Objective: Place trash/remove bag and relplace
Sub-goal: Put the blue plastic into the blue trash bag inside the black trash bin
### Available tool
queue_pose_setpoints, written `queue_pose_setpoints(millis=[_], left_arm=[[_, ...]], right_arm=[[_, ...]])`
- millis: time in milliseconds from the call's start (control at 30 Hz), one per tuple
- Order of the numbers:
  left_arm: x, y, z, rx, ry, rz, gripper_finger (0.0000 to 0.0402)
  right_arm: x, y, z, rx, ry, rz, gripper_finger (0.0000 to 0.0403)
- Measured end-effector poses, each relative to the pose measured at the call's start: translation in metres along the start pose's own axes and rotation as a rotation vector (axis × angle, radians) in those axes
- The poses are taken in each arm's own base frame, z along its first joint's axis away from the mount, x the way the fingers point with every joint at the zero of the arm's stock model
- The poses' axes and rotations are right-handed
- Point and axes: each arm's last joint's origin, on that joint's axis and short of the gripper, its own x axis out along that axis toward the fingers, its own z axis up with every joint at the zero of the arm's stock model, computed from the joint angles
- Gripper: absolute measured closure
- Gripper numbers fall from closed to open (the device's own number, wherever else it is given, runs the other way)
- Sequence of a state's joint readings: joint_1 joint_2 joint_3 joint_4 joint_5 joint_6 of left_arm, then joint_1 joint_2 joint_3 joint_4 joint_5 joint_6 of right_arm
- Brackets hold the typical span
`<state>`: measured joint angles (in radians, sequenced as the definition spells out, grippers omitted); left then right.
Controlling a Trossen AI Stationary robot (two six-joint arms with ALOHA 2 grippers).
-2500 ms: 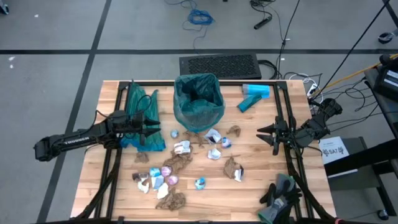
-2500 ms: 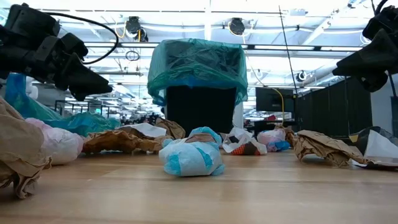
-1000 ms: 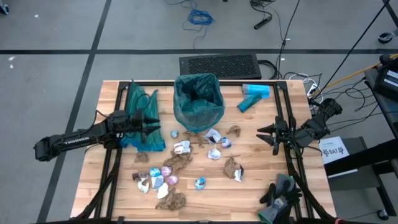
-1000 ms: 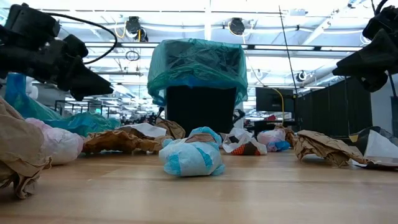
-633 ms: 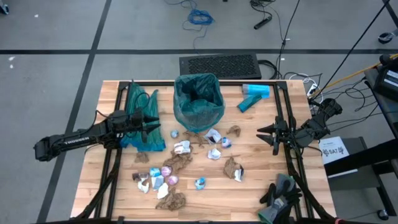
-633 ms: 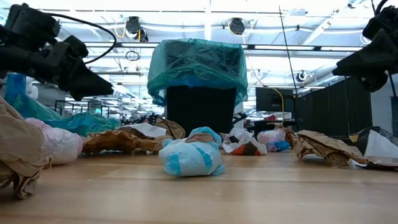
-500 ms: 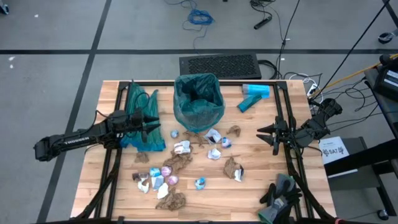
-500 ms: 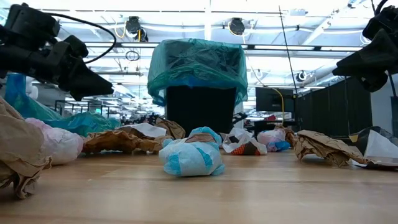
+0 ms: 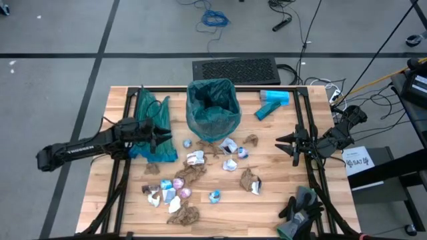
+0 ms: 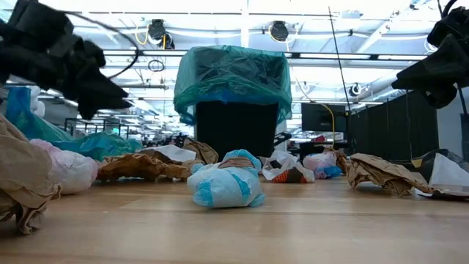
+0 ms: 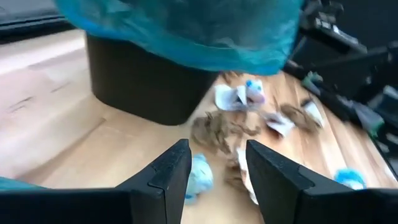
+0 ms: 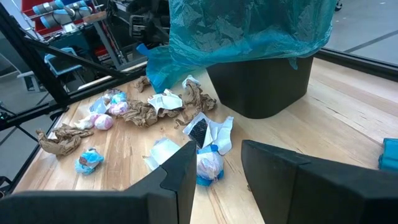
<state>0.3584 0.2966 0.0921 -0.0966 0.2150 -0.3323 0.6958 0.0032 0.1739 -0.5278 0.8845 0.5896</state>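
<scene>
A black bin (image 9: 213, 110) lined with a teal bag stands at the far middle of the table. The trash (image 9: 193, 177), crumpled brown paper and white, blue and purple wrappers, lies scattered on the wood in front of it; one brown paper wad is nearest the low camera. My left gripper (image 9: 165, 138) hovers open above the table's left side, left of the bin, over a loose teal bag (image 9: 152, 117), with nothing between its fingers (image 11: 168, 171). My right gripper (image 9: 280, 143) hangs open at the right, pointing toward the scraps, also empty (image 12: 217, 180).
A light-blue pack (image 9: 273, 101) lies at the far right of the table. Dark gloves (image 9: 301, 207) sit at the near right corner. Black frame rails (image 9: 124, 167) run along both sides of the table. Bare wood shows along the near edge (image 10: 293, 235).
My left gripper has rolled a little about its own pointing line above the teal bag and shows blurred in the low view. The right arm and the trash have kept still.
</scene>
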Motion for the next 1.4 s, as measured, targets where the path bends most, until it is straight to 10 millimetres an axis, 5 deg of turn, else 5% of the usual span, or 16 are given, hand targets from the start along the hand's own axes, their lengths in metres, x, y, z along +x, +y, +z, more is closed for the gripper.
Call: queue_pose_setpoints(millis=[233, 667, 900, 1400], left_arm=[[-0.02, -0.024, 0.038, 0.09, 0.038, -0.022, 0.0286], [-0.044, -0.053, 0.064, -0.231, 0.107, -0.081, 0.035], [-0.027, -0.08, 0.081, -0.231, 0.075, -0.136, 0.0396], [0.036, -0.159, 0.104, -0.112, 0.183, -0.055, 0.0399]], right_arm=[[0.0, 0.0, 0.0, 0.0, 0.0, 0.0, 0.0282], [0.0, 0.0, 0.0, 0.0, 0.0, 0.0, 0.0282], [0.0, 0.0, 0.0, 0.0, 0.0, 0.0, 0.0282], [0.0, 0.0, 0.0, 0.0, 0.0, 0.0, 0.0282]])
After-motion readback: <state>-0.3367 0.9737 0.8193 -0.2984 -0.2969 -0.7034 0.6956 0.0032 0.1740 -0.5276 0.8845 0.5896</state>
